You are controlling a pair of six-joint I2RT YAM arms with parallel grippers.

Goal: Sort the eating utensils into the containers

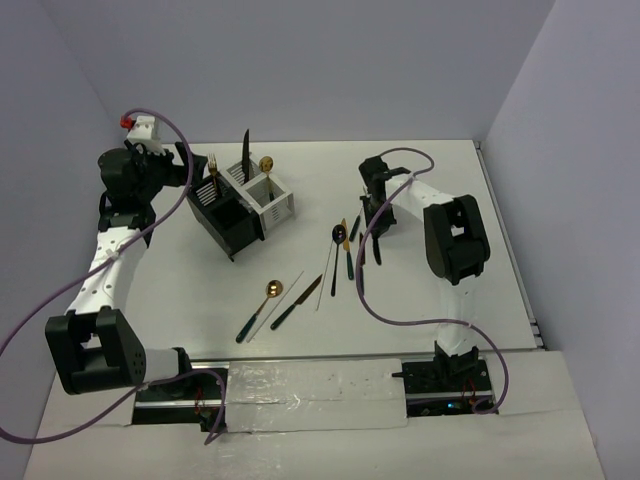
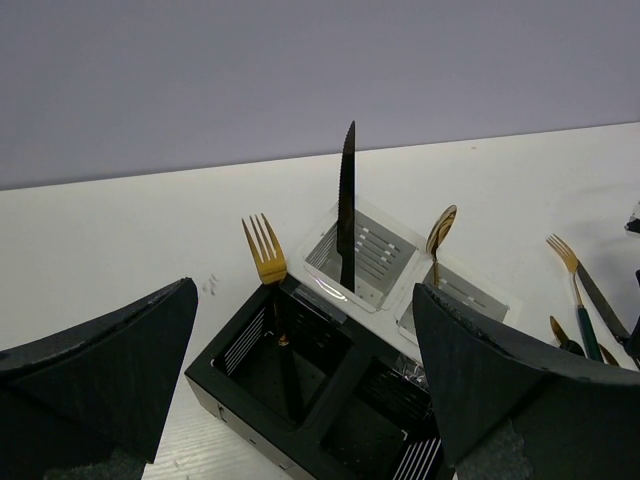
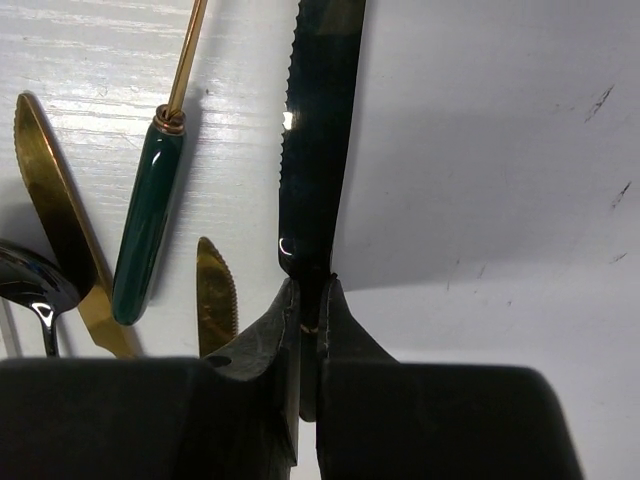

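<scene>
Big white matte table (image 1: 440,290), and at its far left two square open-top boxes joined side by side: black slatted caddy (image 2: 235,395), white slatted caddy (image 2: 380,262). Left gripper (image 2: 305,290) hangs above them, jaws spread wide, nothing held. Right gripper (image 3: 308,300) is pinched tight on a glossy black serrated knife (image 3: 315,150), well right of the caddies among loose cutlery. The knife's handle hides behind the fingers. Beside it lies a green-handled gold-stemmed utensil (image 3: 148,230), head cut off.

No readable text, labels, numbers, signs
</scene>
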